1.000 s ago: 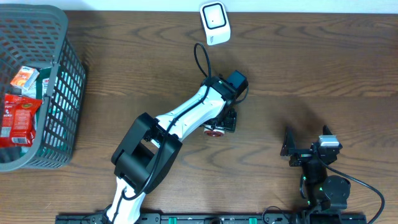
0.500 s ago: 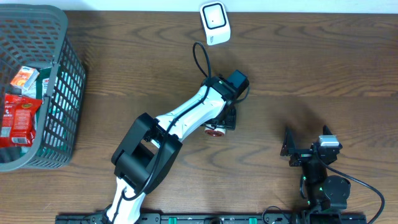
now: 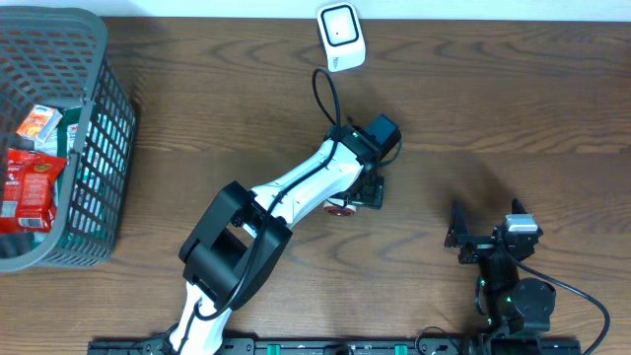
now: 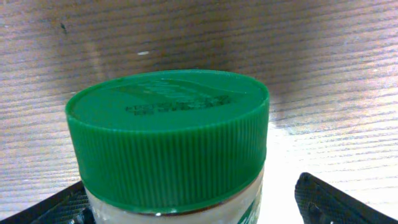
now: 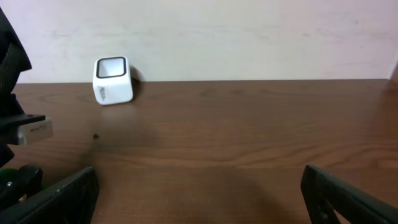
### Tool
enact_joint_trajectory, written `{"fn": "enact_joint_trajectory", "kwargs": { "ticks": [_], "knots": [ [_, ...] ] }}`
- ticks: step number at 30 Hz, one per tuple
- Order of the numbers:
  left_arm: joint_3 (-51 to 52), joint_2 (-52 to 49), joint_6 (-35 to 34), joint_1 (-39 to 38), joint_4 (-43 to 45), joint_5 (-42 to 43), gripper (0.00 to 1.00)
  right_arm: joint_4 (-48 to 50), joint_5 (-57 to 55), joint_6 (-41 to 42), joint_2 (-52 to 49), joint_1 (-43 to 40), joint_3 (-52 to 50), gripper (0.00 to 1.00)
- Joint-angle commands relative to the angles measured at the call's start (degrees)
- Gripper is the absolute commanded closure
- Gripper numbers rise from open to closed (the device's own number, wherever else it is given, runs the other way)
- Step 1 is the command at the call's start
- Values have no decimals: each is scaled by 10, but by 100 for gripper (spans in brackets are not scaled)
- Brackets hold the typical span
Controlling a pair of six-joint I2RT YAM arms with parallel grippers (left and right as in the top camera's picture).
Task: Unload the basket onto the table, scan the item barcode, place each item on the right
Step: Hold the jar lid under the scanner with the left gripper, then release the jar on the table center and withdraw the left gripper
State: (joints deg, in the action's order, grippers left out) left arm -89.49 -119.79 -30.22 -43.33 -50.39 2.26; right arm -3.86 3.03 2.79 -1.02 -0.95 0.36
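Observation:
The item is a pale jar with a green ribbed lid (image 4: 168, 137), which fills the left wrist view. Overhead, only its red-and-white end (image 3: 340, 208) shows under the left arm at mid-table. My left gripper (image 4: 199, 202) straddles the jar with its jaws open. The right finger (image 4: 329, 202) stands clear of the jar, and the left finger (image 4: 59, 208) is close beside it. The white barcode scanner (image 3: 340, 36) sits at the table's far edge, also seen from the right wrist as the scanner (image 5: 112, 80). My right gripper (image 5: 199, 193) rests open and empty at the front right.
A grey plastic basket (image 3: 99, 128) holding red snack packets (image 3: 30, 187) stands at the far left. The left arm's black cable (image 3: 320, 94) loops between the wrist and the scanner. A pale wall rises behind the table (image 5: 249, 37).
The left gripper's jaws have spread away from the jar, and its wrist has shifted slightly to the right. The right arm has not moved.

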Motion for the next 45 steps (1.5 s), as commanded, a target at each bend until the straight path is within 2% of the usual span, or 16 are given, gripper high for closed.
{"fn": "enact_joint_trajectory", "kwargs": {
  "ticks": [1, 15, 20, 24, 29, 30, 34, 41, 42, 45],
  "knots": [
    [-18, 26, -3, 0, -2, -19, 4, -2, 0, 0, 0, -7, -1, 1],
    [-27, 91, 21, 16, -10, -81, 3, -2, 0, 0, 0, -7, -1, 1],
    [-54, 142, 47, 53, -50, -81, 3, -2, 0, 0, 0, -7, -1, 1],
    [-108, 184, 88, 103, -115, -82, 4, -2, 0, 0, 0, -7, -1, 1],
    [-236, 218, 116, 216, -209, -101, 4, -2, 0, 0, 0, -7, -1, 1],
    [-298, 226, 130, 282, -241, -104, 4, -2, 0, 0, 0, -7, -1, 1],
    [-372, 237, 137, 421, -266, -105, 4, -2, 0, 0, 0, -7, -1, 1],
    [-371, 235, 139, 647, -272, -105, 3, -2, 0, 0, 0, -7, -1, 1],
    [-354, 226, 143, 706, -273, -105, 0, -2, 0, 0, 0, -7, -1, 1],
    [-322, 211, 162, 756, -274, -110, 0, -2, 0, 0, 0, -7, -1, 1]
  ]
}}
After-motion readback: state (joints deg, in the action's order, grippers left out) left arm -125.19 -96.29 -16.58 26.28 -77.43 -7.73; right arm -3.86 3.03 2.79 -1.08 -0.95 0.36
